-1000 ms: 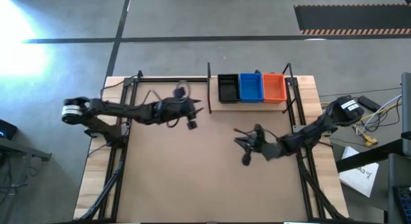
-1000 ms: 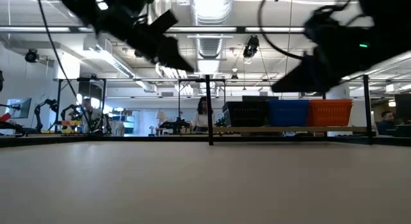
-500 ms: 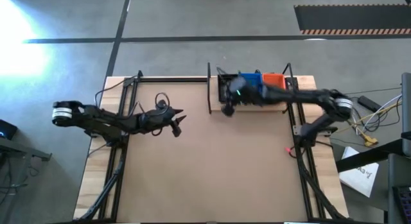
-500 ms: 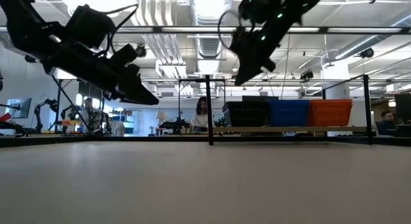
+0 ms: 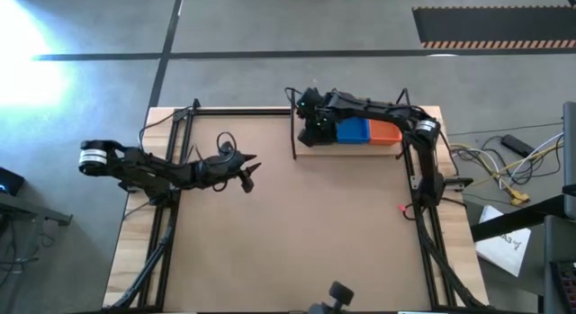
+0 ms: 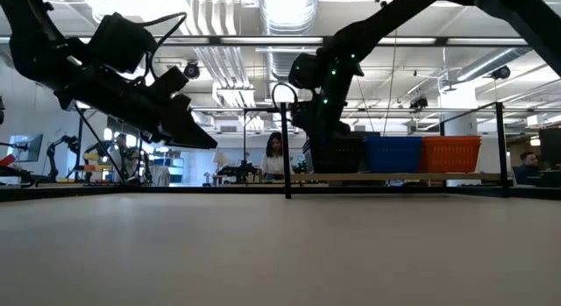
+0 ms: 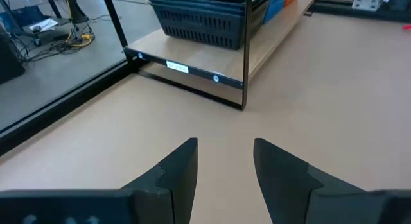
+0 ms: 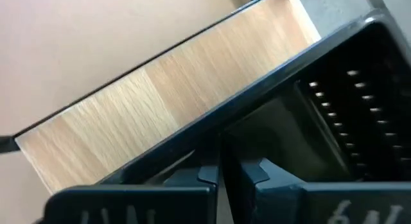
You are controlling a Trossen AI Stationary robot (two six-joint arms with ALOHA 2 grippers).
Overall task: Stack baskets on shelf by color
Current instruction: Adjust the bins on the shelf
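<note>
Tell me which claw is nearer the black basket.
Right. The right claw is at the black basket on the shelf; the left claw hovers apart over the table.

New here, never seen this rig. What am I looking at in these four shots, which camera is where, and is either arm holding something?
Two dark robot arms work at a brown table. The overhead picture shows everything; the low one looks level across the tabletop; the other two come from cameras on each wrist.

At the table's far edge is a pale wood shelf with black rod posts. On it stand baskets in a row: black basket, blue basket, orange basket.

The right gripper reaches over the black basket, jaws shut at its rim; whether it actually grips the rim isn't clear. The left gripper hovers above the table's left side, jaws open and empty.
</note>
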